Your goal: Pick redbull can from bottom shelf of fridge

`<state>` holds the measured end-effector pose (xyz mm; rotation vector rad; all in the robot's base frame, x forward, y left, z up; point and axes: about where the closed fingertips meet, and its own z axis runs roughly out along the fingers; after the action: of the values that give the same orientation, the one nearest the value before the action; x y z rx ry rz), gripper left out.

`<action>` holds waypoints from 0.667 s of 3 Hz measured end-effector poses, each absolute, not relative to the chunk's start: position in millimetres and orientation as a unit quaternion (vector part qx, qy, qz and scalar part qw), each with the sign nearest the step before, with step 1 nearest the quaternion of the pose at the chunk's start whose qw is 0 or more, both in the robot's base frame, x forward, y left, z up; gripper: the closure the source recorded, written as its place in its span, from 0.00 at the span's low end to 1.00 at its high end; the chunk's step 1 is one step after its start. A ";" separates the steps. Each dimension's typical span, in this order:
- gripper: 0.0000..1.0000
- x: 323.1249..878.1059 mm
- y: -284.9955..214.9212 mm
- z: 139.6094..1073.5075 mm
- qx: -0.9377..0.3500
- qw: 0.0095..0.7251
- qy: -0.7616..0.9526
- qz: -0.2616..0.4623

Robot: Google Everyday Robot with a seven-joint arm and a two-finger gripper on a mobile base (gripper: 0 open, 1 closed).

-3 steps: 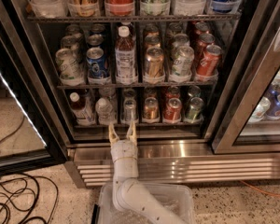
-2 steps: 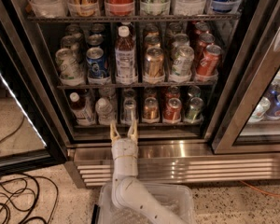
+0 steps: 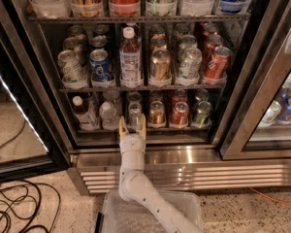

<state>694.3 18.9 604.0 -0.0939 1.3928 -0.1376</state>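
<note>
Silvery redbull can (image 3: pixel 135 114) stands ungrasped on the bottom shelf (image 3: pixel 160 129) of the fridge (image 3: pixel 194 157), gripper (image 3: pixel 132 126) poised just before it, jaws spread apart, final reach, closing and withdrawal outstanding

Bottom shelf (image 3: pixel 194 128), front row standing left to right: white-capped brown bottle (image 3: pixel 82 113), clear bottle (image 3: pixel 109 115), redbull can (image 3: pixel 135 114), gold-copper can (image 3: pixel 156 113), red can (image 3: pixel 179 114), green can (image 3: pixel 201 113). More cans sit behind. Gripper (image 3: pixel 132 122) is at the shelf's front edge, fingers spread, just below the redbull can; contact not discernible.
</note>
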 end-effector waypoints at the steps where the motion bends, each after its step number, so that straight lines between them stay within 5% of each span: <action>1: 0.39 702.7 15.0 602.2 -0.044 0.765 0.639 -0.073; 2: 0.39 709.0 9.6 599.0 -0.044 0.764 0.639 -0.082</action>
<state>709.0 9.6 599.0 -0.0955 1.3888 -0.1791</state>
